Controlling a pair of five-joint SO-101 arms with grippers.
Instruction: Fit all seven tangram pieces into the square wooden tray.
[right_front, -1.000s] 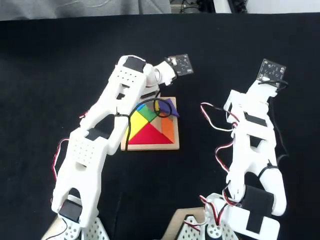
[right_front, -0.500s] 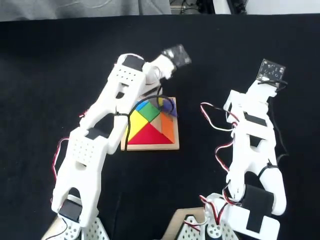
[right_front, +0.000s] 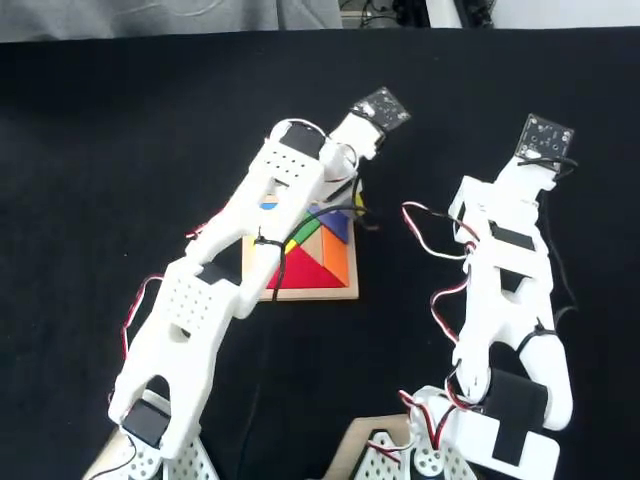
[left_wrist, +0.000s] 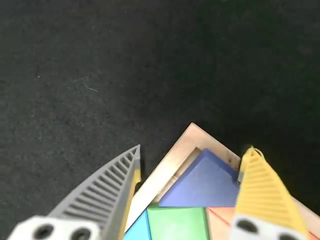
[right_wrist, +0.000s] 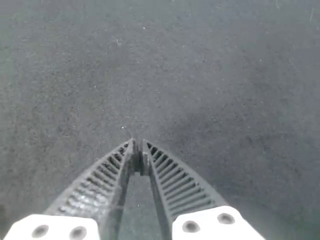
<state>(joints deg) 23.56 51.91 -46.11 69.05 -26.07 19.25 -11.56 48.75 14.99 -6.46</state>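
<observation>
Left gripper (left_wrist: 195, 149): it hangs wide open and empty, with one finger on each side of the tray's far right corner; the grey finger (left_wrist: 112, 187) is outside the rim over the black table (left_wrist: 100, 60); the yellow finger (left_wrist: 260, 192) is across the adjoining rim.
Tray (right_front: 300, 293): it lies near the middle of the table, with the left arm (right_front: 250, 220) stretched across it, so you cannot count all seven pieces from above.
Blue piece (left_wrist: 202, 180): it sits in that far right corner, beside the green piece (left_wrist: 177, 222); a thin strip of bare wood shows between it and one rim, so it looks placed but perhaps not snug.
Other pieces: the red piece (right_front: 300, 270) and the orange piece (right_front: 338, 262) lie flat toward the tray's near edge.
Step in hand: judging by the empty fingers over the corner, you are releasing or settling the blue piece.
Doing it well: check that the blue piece lies flush before you leave; if it rides high, press down with one fingertip rather than pinching; push toward the corner, never across the neighbours.
Clearing: lift straight up first; a sideways exit could let a finger catch the rim and shift the tray.
Right gripper (right_wrist: 137, 145): it is closed on nothing over bare table near the right edge, well apart from the tray; leave it there.
</observation>
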